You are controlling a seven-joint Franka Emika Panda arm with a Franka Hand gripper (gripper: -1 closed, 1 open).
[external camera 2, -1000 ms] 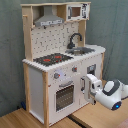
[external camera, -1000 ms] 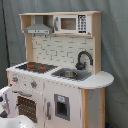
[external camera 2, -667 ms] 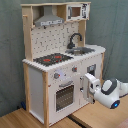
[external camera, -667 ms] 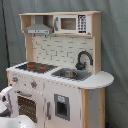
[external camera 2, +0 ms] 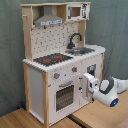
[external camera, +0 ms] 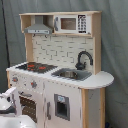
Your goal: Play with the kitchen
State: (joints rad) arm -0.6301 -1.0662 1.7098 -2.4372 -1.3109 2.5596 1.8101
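kitchen [external camera 2: 60, 75] upright on wood floor, against grey curtain | gripper [external camera 2: 89, 86] at lower front by oven door; finger gap: open | likely rigid, heavy, won't shift; work oven handle [external camera 2: 66, 85] or knobs

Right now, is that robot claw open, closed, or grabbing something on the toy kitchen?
Gripper: open; it is close in front of the toy kitchen, beside the oven door.
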